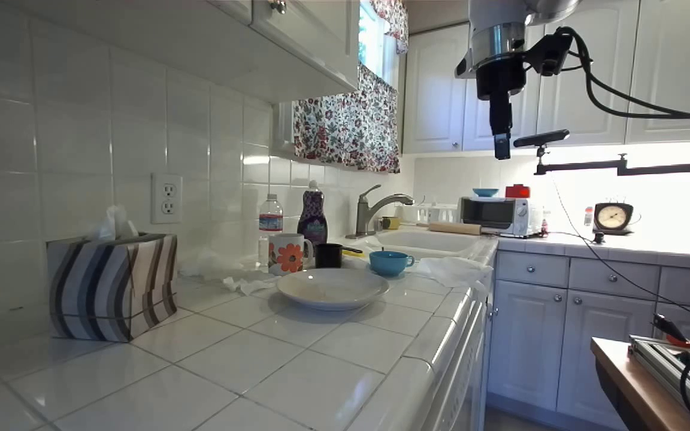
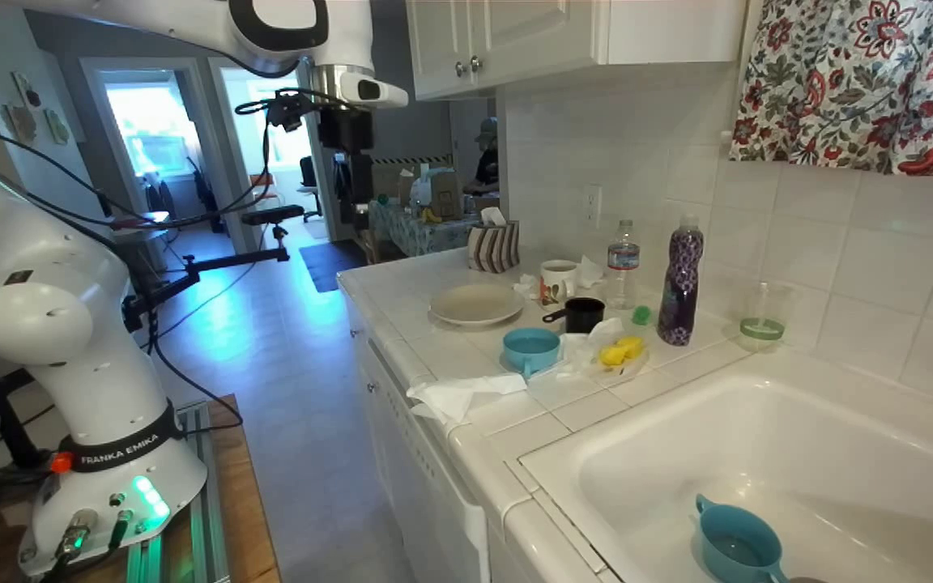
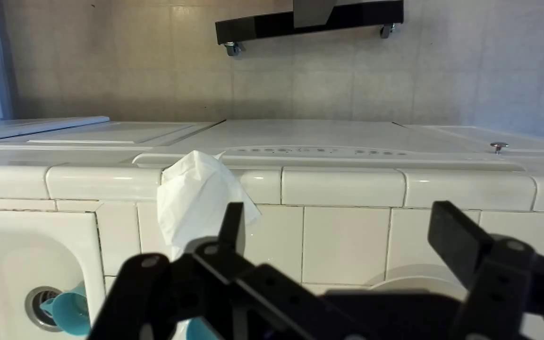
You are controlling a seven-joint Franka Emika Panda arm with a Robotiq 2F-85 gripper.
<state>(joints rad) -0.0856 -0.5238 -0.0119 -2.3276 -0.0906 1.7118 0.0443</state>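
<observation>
My gripper (image 3: pixel 338 208) stands open with nothing between its fingers, which point down. It hangs high over the counter, touching nothing, in both exterior views (image 1: pixel 502 149) (image 2: pixel 359 214). In the wrist view the plate (image 3: pixel 418 282) is partly hidden behind the gripper body, and a crumpled white paper towel (image 3: pixel 201 198) lies by the counter edge, left of the jaws. An exterior view has a blue cup (image 2: pixel 531 348), a black cup (image 2: pixel 584 316) with a handle and a flowered mug (image 2: pixel 557 283) close to the pale plate (image 2: pixel 476 305). Another blue cup (image 2: pixel 738 538) sits in the sink.
The white sink (image 2: pixel 645 429) adjoins the tiled counter. A water bottle (image 2: pixel 622 267), a purple soap bottle (image 2: pixel 681 283) and yellow pieces (image 2: pixel 620 351) stand or lie near the backsplash. A striped tissue box (image 1: pixel 111 284) is at the counter's far end. Cabinets (image 1: pixel 309 48) overhang the counter.
</observation>
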